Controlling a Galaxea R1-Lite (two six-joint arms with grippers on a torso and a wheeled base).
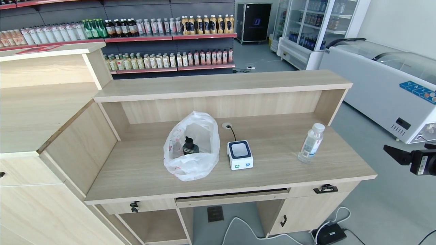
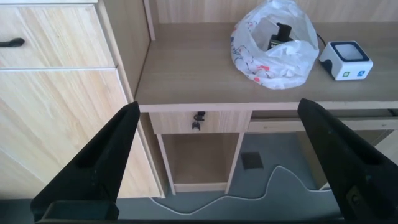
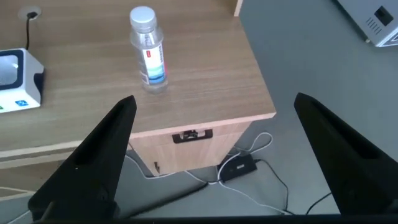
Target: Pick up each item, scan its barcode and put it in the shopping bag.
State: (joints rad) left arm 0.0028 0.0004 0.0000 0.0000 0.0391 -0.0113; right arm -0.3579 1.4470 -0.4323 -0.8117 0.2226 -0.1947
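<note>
One dark item (image 1: 190, 147) half-hidden in shopping bag (image 1: 195, 167), right claw (image 1: 406, 149) cut off

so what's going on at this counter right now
Nothing is being held at this moment. The left gripper and the right gripper are both open and empty, out in front of the wooden counter. A water bottle stands upright on the counter's right side, not yet bagged. The barcode scanner sits mid-counter, beside the white plastic shopping bag, which already holds a dark item; what it is, I cannot tell.
</note>
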